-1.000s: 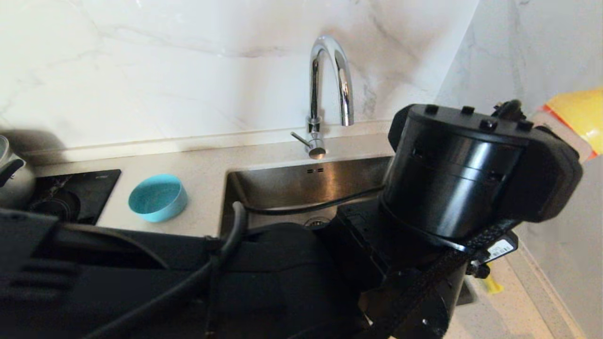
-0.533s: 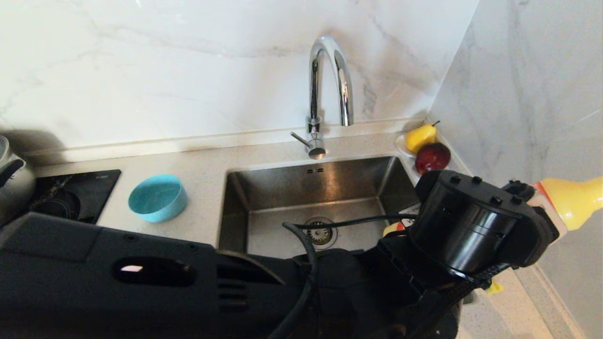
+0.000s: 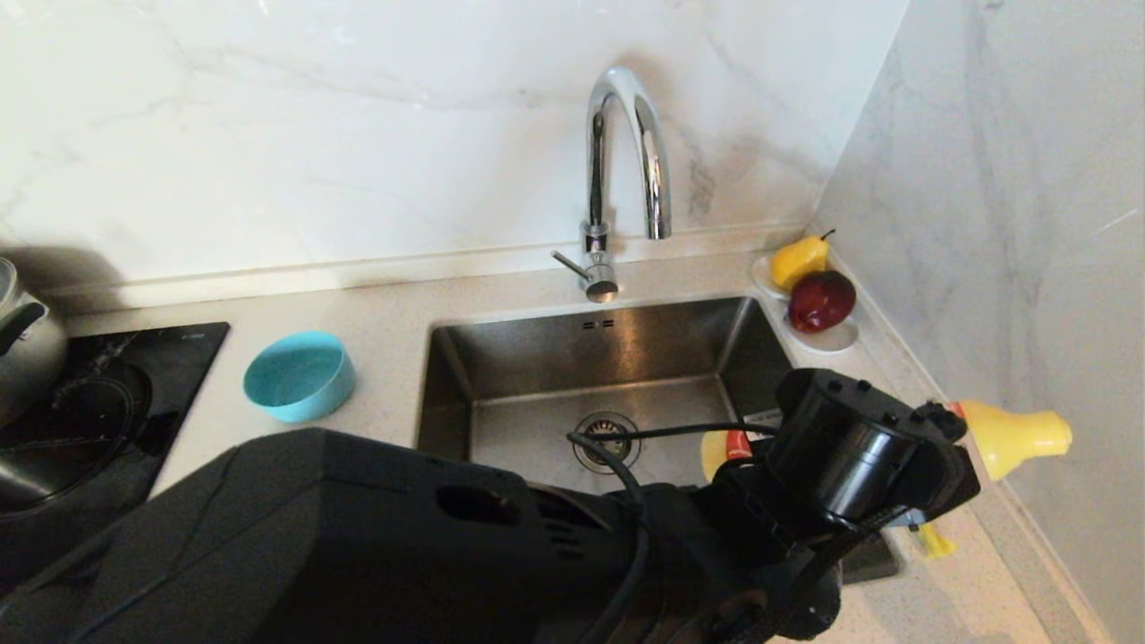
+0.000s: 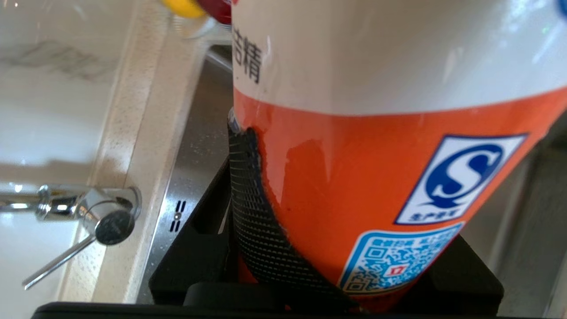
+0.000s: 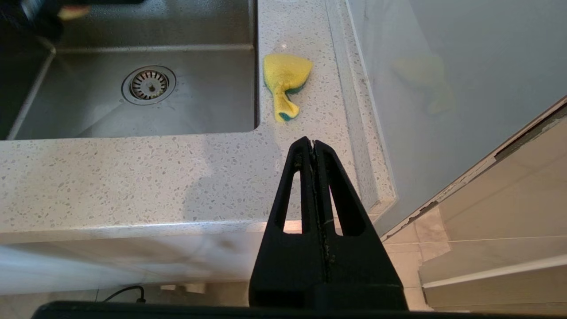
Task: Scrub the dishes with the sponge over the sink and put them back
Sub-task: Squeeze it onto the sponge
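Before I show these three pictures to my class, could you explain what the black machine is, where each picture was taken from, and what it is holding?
It is a two-armed robot at a kitchen sink. One picture looks down from its head; the other two come from cameras on its wrists. The left claw grips an orange detergent bottle with a yellow cap, tilted over the sink's right edge. The right claw is shut and empty, parked before the counter's front edge. A yellow sponge lies on the counter right of the sink; a teal bowl sits on its left; a pear and apple rest on a saucer.
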